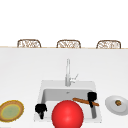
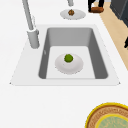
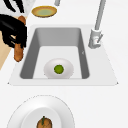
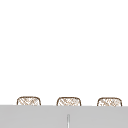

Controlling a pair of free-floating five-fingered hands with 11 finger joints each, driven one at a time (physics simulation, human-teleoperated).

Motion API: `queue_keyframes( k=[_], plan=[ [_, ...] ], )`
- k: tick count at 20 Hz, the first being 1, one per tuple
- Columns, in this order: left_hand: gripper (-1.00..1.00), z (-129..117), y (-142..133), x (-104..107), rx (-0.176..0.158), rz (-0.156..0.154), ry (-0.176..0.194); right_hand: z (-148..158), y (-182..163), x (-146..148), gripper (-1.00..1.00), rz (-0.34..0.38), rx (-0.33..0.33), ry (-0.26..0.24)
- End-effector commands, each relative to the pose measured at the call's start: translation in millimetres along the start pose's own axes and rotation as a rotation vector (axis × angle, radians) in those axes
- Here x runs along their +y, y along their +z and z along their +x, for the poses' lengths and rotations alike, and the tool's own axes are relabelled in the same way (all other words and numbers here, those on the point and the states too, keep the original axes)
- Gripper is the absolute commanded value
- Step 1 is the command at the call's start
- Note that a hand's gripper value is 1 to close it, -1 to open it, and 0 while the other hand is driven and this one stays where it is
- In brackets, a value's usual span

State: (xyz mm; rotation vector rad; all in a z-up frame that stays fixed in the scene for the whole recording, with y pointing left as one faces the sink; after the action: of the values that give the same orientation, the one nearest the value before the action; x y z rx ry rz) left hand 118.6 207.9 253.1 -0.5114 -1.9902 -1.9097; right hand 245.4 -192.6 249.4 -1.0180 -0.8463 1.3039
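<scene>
Right side view, right hand [image 3: 13,31] gripping baguette [image 3: 18,52], green fruit [image 3: 58,69] on sink plate [image 3: 65,75]

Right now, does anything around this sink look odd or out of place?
Yes: a large red ball floats before the sink in the front view. The right hand grips a long brown loaf above the basin.

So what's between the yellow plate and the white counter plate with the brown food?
The sink, its basin holding a white dish with a green ball on it, seen in the right side view.
</scene>
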Motion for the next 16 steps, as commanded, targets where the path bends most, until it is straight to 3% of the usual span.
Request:
queue_keyframes(
  k=[1, 5, 16],
  plan=[
    [0.0, 0.0, 0.0, 0.0, 0.0, 0.0, 0.0, -18.4, 24.5, -13.2, 1.0, -0.023, -0.034, -0.003],
    [0.0, 0.0, 0.0, 0.0, 0.0, 0.0, 0.0, -34.2, 60.7, -31.6, 1.0, -0.052, -0.023, 0.017],
    [0.0, 0.0, 0.0, 0.0, 0.0, 0.0, 0.0, -65.5, 161.4, -86.0, 1.0, -0.033, -0.018, 0.014]
  ],
)
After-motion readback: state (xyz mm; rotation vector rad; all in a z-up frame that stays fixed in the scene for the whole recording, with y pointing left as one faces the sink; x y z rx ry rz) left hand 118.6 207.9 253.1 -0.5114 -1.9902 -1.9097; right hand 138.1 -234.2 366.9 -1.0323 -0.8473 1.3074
